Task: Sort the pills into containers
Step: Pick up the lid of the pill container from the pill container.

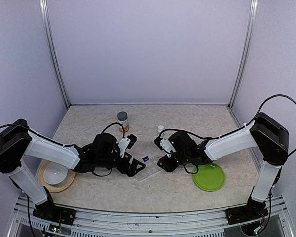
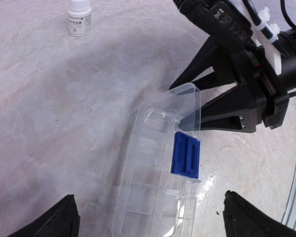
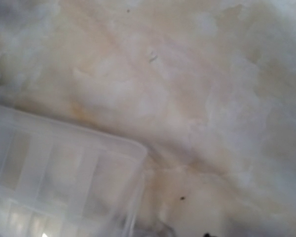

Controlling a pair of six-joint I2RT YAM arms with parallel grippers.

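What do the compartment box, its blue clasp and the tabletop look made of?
The compartment box: clear glossy plastic, probably; the table shows through its walls. The blue clasp: opaque moulded plastic, matte. The tabletop: marble-patterned, slightly shiny; stone or laminate, cannot tell.

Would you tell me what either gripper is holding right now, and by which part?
The right gripper pinches the clear compartment box by its end rim; the left gripper, open, holds nothing.

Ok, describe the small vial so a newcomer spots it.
Start at the marbled table, back half. Two containers stand there; the small vial is the right one, behind the right hand. Unlike the taller gray-capped bottle, it has a white cap.
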